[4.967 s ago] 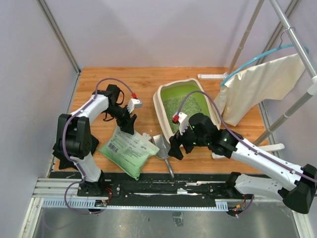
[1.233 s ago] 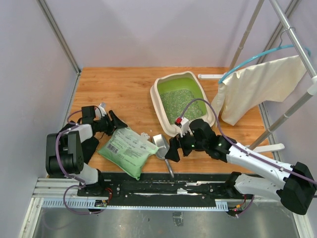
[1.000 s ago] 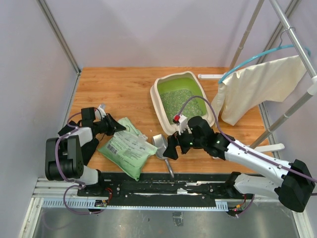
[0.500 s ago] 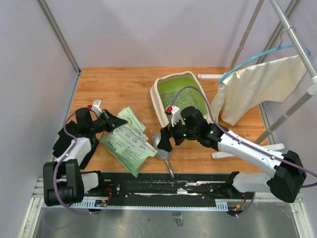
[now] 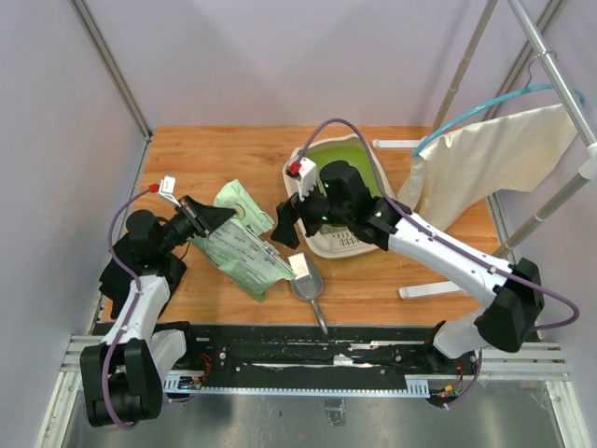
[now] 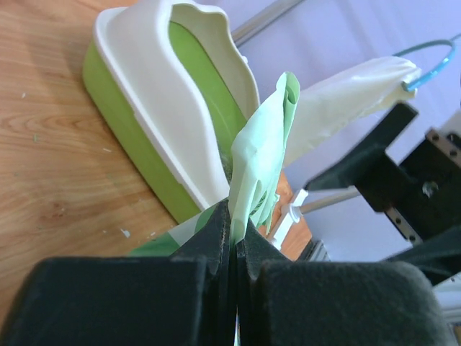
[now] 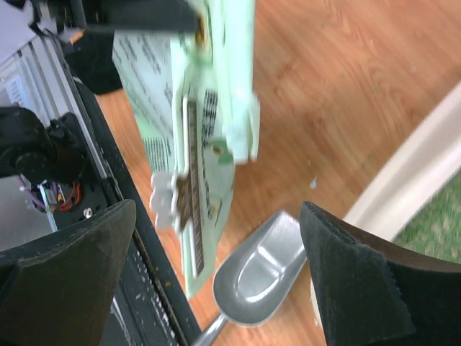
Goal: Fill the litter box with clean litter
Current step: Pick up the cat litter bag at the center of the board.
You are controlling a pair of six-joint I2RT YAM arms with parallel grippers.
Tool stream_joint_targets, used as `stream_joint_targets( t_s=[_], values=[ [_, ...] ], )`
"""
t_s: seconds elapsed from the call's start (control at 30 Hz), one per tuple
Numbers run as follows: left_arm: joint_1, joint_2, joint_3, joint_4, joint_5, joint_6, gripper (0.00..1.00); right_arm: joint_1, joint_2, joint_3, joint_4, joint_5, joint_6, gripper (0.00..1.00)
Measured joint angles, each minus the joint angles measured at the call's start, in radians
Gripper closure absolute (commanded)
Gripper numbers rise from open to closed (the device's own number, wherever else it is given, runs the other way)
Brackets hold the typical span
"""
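Observation:
The cream litter box [image 5: 341,246] stands at mid-table, largely covered by my right arm; its rim also shows in the left wrist view [image 6: 166,94] and the right wrist view [image 7: 403,180]. Clean litter [image 7: 436,220] lies inside it. My left gripper [image 5: 207,217] is shut on the top edge of the light green bag [image 5: 241,254], which hangs tilted with its lower end near the table. The bag's folded edge [image 6: 263,155] is pinched between the fingers [image 6: 216,238]. My right gripper [image 5: 287,224] stands open beside the bag [image 7: 209,108], above a silver scoop [image 7: 263,270].
The scoop [image 5: 308,282] lies near the front edge, handle toward the black rail [image 5: 308,355]. A cream cloth on a blue hanger [image 5: 485,168] hangs at the right by the rack poles. White rods lie behind [image 5: 401,144] and in front [image 5: 438,289] of the box.
My left gripper has closed on the bag's top edge and lifted it off the table, tilting it. My right arm has swung left and back over the litter box, toward the bag.

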Motion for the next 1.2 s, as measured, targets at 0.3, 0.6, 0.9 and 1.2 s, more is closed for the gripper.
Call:
stream_joint_targets(
  t_s=[0.3, 0.6, 0.9, 1.2],
  values=[
    [0.0, -0.065, -0.052, 0.128, 0.087, -0.04, 1.0, -0.038, 0.267, 0.253, 0.018, -0.144, -0.022, 0.07],
    [0.001, -0.101, -0.088, 0.19, 0.103, -0.061, 0.96, -0.053, 0.462, 0.36, 0.039, -0.412, 0.015, 0.89],
    [0.002, -0.167, -0.039, -0.014, 0.038, 0.093, 0.52, -0.052, 0.442, 0.38, -0.011, -0.457, 0.011, 0.99],
    [0.002, -0.103, 0.093, -0.174, 0.053, 0.3, 0.4, -0.017, 0.498, 0.507, -0.136, -0.43, -0.031, 0.99]
  ],
)
